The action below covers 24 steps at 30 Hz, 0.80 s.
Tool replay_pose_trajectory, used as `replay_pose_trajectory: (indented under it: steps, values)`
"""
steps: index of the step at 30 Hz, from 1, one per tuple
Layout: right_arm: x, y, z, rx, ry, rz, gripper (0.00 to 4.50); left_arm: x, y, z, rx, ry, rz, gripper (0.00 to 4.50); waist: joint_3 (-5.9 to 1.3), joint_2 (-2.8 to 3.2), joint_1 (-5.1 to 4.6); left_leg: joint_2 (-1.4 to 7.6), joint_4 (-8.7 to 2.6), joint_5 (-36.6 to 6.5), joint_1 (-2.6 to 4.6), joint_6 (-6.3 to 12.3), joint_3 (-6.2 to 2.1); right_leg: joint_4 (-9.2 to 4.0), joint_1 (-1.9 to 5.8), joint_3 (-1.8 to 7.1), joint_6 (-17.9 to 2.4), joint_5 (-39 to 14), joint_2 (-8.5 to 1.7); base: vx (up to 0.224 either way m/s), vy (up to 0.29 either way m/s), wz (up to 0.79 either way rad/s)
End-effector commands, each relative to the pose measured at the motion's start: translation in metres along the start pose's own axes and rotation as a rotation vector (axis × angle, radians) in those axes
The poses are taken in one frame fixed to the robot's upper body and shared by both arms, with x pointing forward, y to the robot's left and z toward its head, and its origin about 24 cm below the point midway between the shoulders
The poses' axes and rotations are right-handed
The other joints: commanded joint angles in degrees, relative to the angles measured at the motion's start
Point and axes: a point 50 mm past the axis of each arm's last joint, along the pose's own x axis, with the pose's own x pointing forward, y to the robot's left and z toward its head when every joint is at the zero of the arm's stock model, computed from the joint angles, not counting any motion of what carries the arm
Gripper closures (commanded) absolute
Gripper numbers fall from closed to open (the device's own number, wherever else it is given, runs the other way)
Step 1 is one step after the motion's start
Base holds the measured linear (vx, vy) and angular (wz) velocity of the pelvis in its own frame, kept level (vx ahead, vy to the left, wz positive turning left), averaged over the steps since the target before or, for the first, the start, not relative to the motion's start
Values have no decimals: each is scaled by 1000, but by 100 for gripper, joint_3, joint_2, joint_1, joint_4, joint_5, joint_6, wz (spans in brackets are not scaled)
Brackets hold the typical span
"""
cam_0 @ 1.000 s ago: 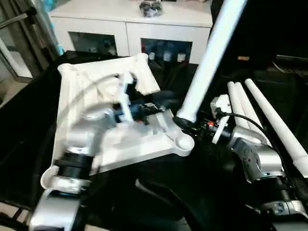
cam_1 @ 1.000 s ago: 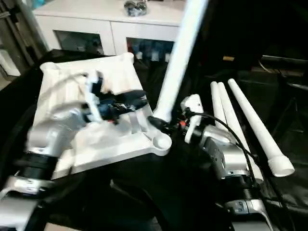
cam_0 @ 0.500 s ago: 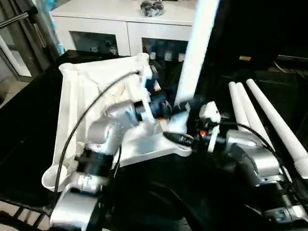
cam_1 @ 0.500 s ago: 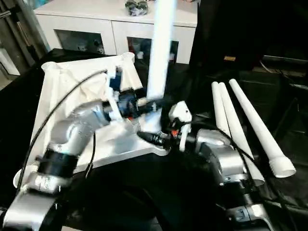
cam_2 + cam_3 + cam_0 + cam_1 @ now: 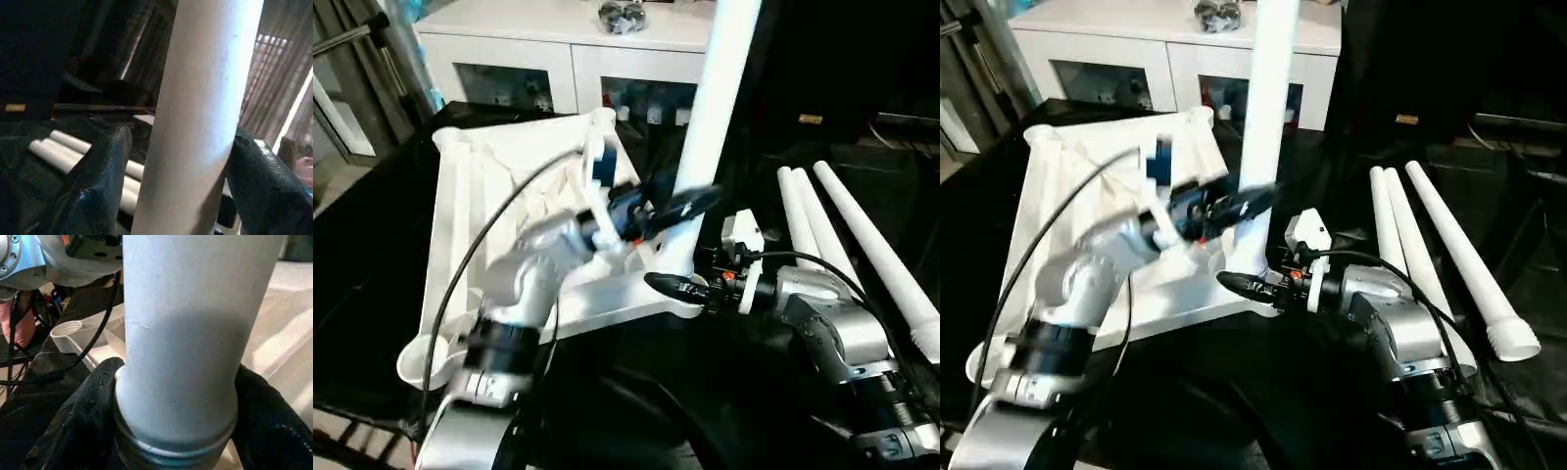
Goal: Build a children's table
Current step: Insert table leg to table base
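Nearest to me, the right hand (image 5: 1246,285) reaches in low from the right side and holds the bottom end of the upright leg (image 5: 710,127). In the right wrist view its two black fingers (image 5: 85,416) press on both sides of the tube, just above the threaded ring at its end, so this hand is closed on the leg. The foot of the leg stands at the near right corner socket (image 5: 683,290) of the white plastic top (image 5: 489,196), but I cannot tell if it is already seated inside.

A little higher, the left hand (image 5: 677,204) comes across from the left, over the ribbed underside of the top. In the left wrist view its fingers (image 5: 105,166) stand on either side of the same leg; one side seems to touch the tube, the other shows a thin gap, so I cannot tell if it really grips.

The top lies upside down on a black cover, tilted a little, with another round socket (image 5: 419,357) at the near left corner.

To the right, three more white legs (image 5: 1430,255) lie side by side on the black cover, well apart from the top.

Farther back stands a white cabinet (image 5: 573,59) with glass doors, and a small dark object (image 5: 624,14) sits on it.
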Motion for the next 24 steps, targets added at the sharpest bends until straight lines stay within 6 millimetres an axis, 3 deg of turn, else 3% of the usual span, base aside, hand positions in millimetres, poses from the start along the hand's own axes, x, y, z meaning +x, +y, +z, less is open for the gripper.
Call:
replay_pose_trajectory:
  steps: [1, 3, 9, 12, 24]
  values:
    - [1, 4, 8, -25, -28, 36, 176, -5, 0, 0, 18, 22, 33, 178, -395, -55, 7, 270, -371, -737, 91, 473, -69, -374, 305, 158, -1452, -556, -370, 0, 0, 0]
    - [1, 5, 8, -24, -28, 37, 176, -8, -2, -3, 17, 37, 26, 190, -395, -80, 14, 268, -372, -732, 89, 479, -70, -360, 313, 161, -1470, -456, -376, 0, 0, 0]
    - [1, 5, 7, -21, -26, 42, 176, -12, -1, -3, 26, 44, 67, 239, -380, -87, 38, 259, -373, -781, 92, 421, -67, -373, 310, 163, -1410, -646, -385, 0, 0, 0]
    - [3, 6, 6, -20, -25, 51, 176, -12, -2, -3, 51, 35, 102, 248, -385, -80, 41, 262, -367, -714, 84, 432, -70, -356, 317, 164, -1437, -480, -385, 0, 0, 0]
    - [1, 5, 7, -62, -23, 21, 176, -11, -6, -1, 65, -10, 166, 249, -395, -70, 39, 255, -350, -675, 84, 453, -69, -348, 324, 160, -1451, -402, -373, 0, 0, 0]
